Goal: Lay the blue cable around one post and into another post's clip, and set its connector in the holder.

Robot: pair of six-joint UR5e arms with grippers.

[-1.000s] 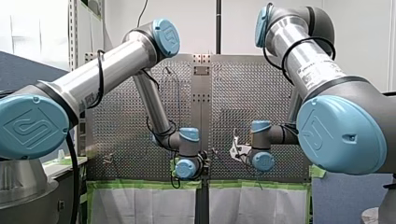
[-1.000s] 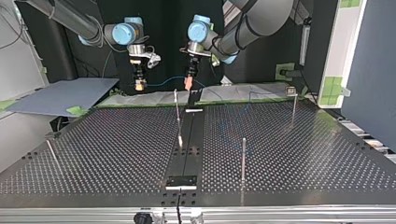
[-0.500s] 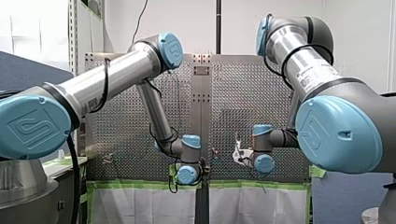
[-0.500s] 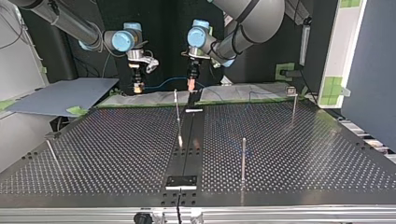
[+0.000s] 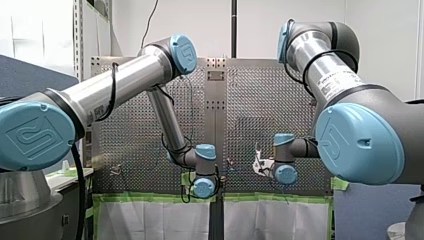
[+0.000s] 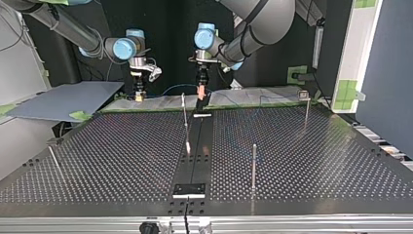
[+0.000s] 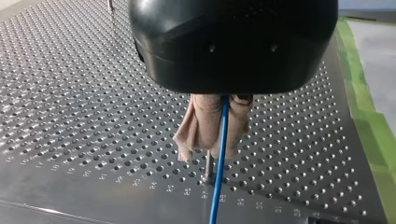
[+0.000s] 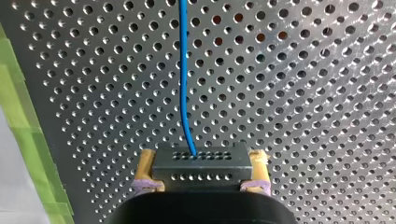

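Observation:
In the left wrist view my left gripper [image 7: 215,150] is shut on the thin blue cable [image 7: 222,130], pinched between its beige pads. A short metal post [image 7: 208,169] stands on the perforated table right under them. In the right wrist view my right gripper [image 8: 201,162] holds the cable's black connector [image 8: 200,161] between yellow pads, and the blue cable [image 8: 182,70] runs straight ahead from it. In the top view my left gripper [image 6: 199,90] and my right gripper [image 6: 139,95] hang over the table's far edge, with the cable [image 6: 171,88] strung between them.
Thin posts stand on the table in the top view: one near the centre strip [image 6: 184,111], one at the near right [image 6: 253,163], one at the far right [image 6: 306,109], one at the left [image 6: 53,158]. A black bracket [image 6: 190,189] sits at the near edge. Green tape [image 8: 18,121] lines the table's edge.
Both grippers have sunk lower toward the table's far edge. In the top view my right gripper has also drifted left, away from my left one. Both grips are unchanged.

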